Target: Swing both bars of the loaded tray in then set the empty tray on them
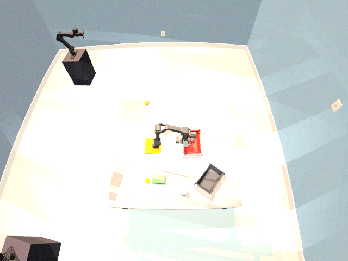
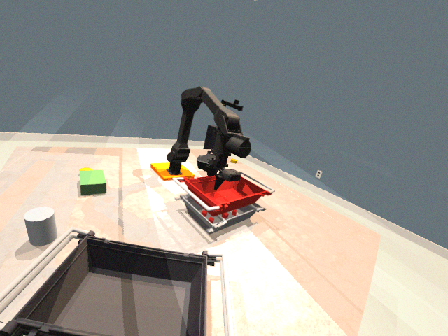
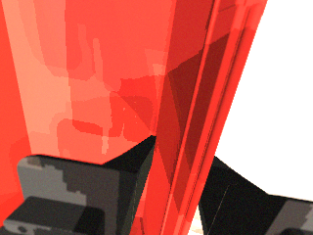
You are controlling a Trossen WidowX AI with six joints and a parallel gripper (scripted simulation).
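The red tray (image 1: 196, 149) (image 2: 231, 195) (image 3: 98, 49) is empty and sits about level above the grey loaded tray (image 2: 240, 218), which stands on the table. Several small red blocks (image 2: 225, 215) show in the gap between the trays. A pale bar (image 2: 218, 225) shows at the grey tray's near end; how both of its bars lie under the red tray is mostly hidden. The red tray's own bars are out over its ends. My gripper (image 2: 217, 186) (image 3: 173, 144) is slightly open astride the red tray's side wall, one finger inside and one outside, with a small gap.
A dark empty tray (image 1: 210, 178) (image 2: 144, 249) with pale bars stands toward the table's front right in the top view. A green block (image 1: 159, 179) (image 2: 92, 182), a grey cylinder (image 1: 184, 193) (image 2: 40, 225) and yellow discs lie around. The arm's base is on a yellow plate (image 1: 148, 142).
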